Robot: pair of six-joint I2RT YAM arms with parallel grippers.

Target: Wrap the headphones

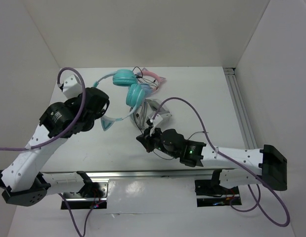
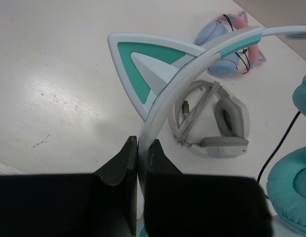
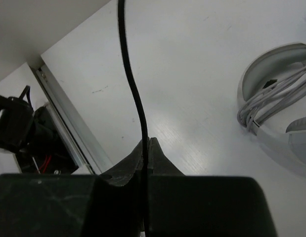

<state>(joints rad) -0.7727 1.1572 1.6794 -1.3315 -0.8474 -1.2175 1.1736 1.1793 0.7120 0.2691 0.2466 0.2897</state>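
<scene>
The teal headphones (image 1: 129,85) are held up above the table by my left gripper, ear cups together. Their white headband (image 1: 124,116) arcs toward my left gripper (image 1: 104,113). In the left wrist view that gripper (image 2: 142,144) is shut on the headband (image 2: 165,103), just below a teal cat ear (image 2: 148,69); both teal ear cups show in part at the right. My right gripper (image 1: 144,137) sits nearer the front. In the right wrist view it (image 3: 147,142) is shut on the thin black cable (image 3: 130,74), which runs up out of the jaws.
Grey-white plain headphones (image 1: 153,114) lie just behind my right gripper, also showing in the left wrist view (image 2: 217,126) and the right wrist view (image 3: 276,108). Blue-and-pink cat-ear headphones (image 1: 153,76) lie behind the teal ones. A metal rail (image 3: 64,113) runs along the table's front edge.
</scene>
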